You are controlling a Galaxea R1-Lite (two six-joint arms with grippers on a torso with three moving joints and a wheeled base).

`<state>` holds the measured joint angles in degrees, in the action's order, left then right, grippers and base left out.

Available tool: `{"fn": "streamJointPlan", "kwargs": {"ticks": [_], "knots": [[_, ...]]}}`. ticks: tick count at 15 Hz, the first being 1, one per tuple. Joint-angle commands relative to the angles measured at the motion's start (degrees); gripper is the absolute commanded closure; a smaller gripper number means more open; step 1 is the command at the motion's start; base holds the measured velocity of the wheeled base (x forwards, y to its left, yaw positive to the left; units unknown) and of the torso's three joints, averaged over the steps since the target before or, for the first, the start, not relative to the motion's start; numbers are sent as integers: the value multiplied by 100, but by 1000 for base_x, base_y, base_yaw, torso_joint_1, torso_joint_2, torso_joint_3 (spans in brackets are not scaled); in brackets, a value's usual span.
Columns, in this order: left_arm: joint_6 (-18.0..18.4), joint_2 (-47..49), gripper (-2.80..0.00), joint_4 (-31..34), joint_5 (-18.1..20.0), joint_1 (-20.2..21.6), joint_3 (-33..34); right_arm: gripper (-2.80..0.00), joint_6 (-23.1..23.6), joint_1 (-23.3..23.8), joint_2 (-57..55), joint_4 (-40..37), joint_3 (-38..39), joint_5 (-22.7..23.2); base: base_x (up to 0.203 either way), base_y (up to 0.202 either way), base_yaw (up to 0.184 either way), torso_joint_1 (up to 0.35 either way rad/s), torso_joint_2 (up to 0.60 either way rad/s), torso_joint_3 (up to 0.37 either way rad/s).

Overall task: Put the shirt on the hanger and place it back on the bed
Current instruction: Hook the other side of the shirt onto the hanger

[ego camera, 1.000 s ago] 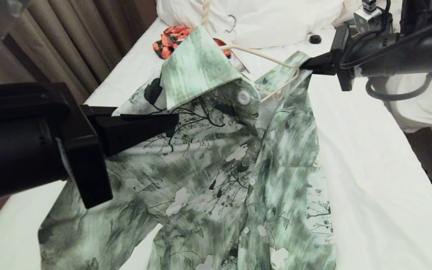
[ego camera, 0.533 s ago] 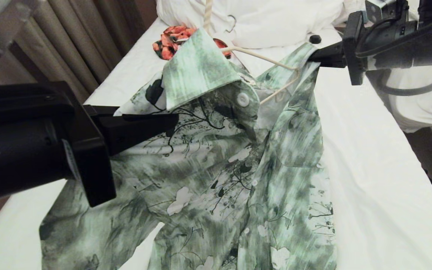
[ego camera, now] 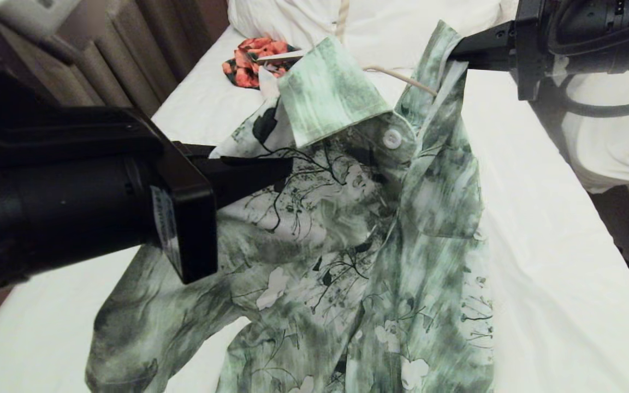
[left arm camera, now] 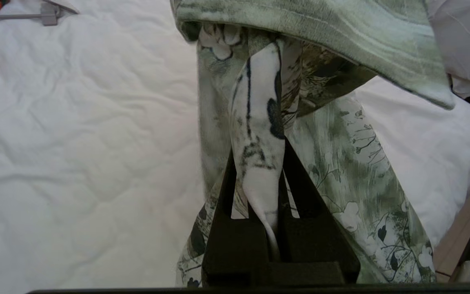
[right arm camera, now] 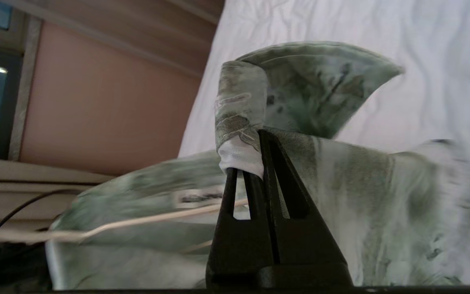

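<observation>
Two grippers, left [ego camera: 287, 166] and right [ego camera: 451, 49], fingers each clamped on one shirt [ego camera: 347, 245]

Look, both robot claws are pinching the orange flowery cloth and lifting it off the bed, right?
Not quite. Both claws pinch the green shirt, as each wrist view shows: left gripper, right gripper. The orange cloth lies untouched on the bed.

Green floral shirt [ego camera: 347, 229] lifted, draped over cream hanger [ego camera: 402, 78] above bed [ego camera: 538, 229]

Black arms, wedge-shaped tool [left arm camera: 259, 192], looped cables
</observation>
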<state>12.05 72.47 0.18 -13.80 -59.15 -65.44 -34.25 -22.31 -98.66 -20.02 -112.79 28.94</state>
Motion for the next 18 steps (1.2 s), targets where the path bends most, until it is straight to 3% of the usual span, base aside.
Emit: {"fn": "streamJointPlan", "kwargs": {"ticks": [1, 10, 14, 18], "knots": [[8, 207, 0, -1, -9, 26, -74, 0, -7, -110, 159, -147, 11, 18, 0, 0, 0, 0, 0, 0], [-44, 878, 0, -28, 29, 255, -600, 0, 580, -853, 598, -791, 11, 11, 0, 0, 0, 0, 0, 0], [-59, 1282, 0, -966, 26, 265, -601, 0, 693, -1127, 834, -1307, 11, 6, 0, 0, 0, 0, 0, 0], [-100, 1614, 0, -1152, 67, 291, -821, 0, 798, -1286, 972, -1591, 46, -2, 0, 0, 0, 0, 0, 0]]}}
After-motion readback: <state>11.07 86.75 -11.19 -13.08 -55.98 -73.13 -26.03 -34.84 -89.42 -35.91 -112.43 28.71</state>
